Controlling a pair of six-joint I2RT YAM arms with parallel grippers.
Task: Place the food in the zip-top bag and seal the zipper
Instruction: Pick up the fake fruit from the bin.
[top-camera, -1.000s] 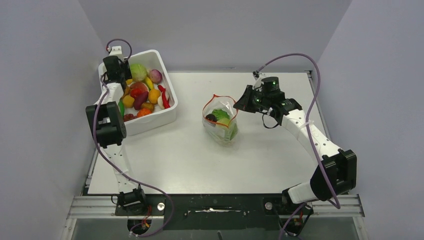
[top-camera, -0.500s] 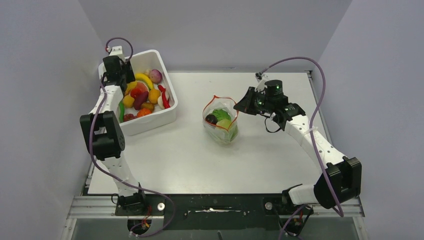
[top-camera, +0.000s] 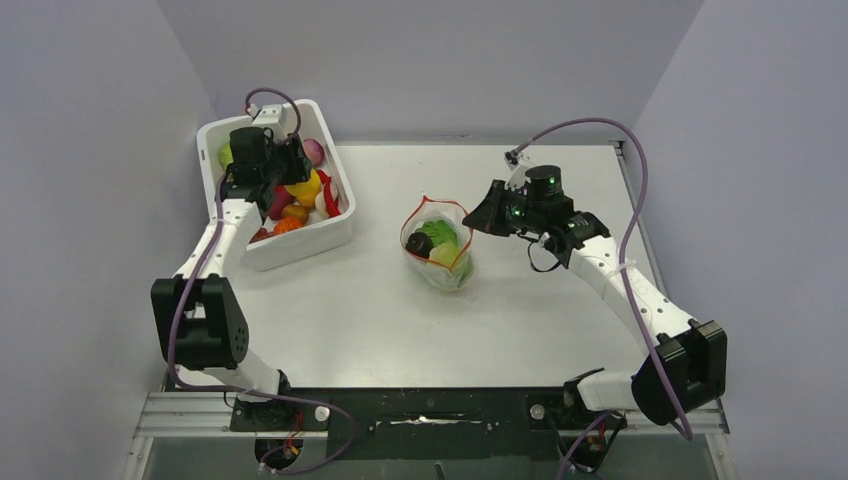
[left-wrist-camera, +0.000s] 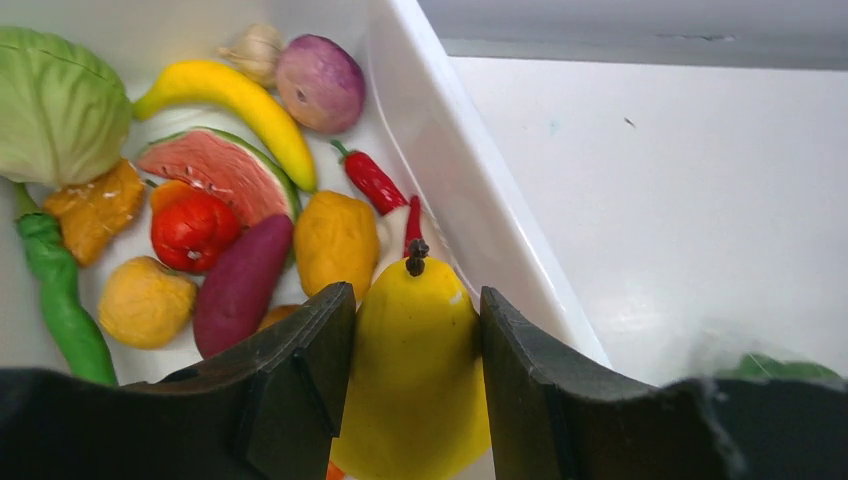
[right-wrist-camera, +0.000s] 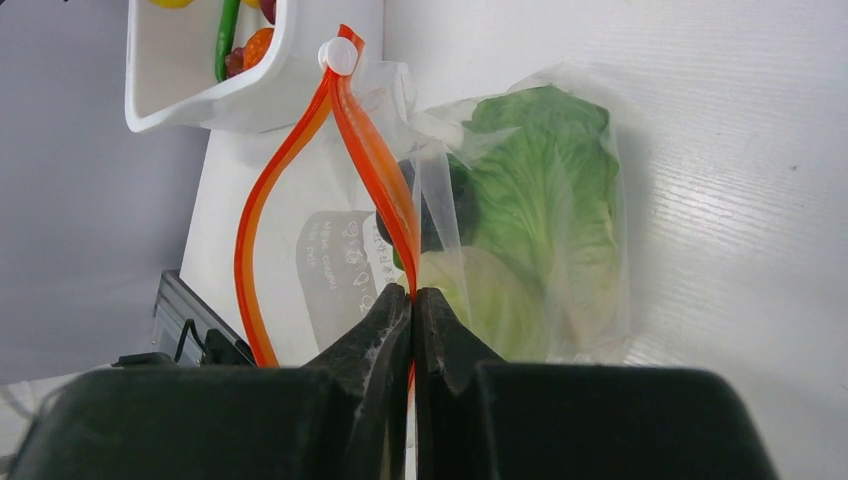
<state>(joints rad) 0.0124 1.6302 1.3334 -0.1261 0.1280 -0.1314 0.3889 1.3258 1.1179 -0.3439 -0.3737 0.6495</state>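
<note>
Left wrist: left jaws clamp a pear (left-wrist-camera: 415, 370) beside the tub (left-wrist-camera: 470, 200) wall; right wrist: right jaws pinch the zipper (right-wrist-camera: 375, 175), bag mouth agape.

Left gripper (top-camera: 296, 176), yellow fruit (top-camera: 306, 188) at its tips, is over the far-left-corner tub (top-camera: 320, 238); right gripper (top-camera: 476, 222) touches the zip-top bag (top-camera: 446, 266) mid-desk.

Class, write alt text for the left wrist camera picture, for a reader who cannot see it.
The left gripper clamps a yellow pear-shaped toy fruit between its black fingers. Beyond it, a white tub holds more toy food: a banana, a watermelon slice, a green cabbage and a red chilli.
</note>
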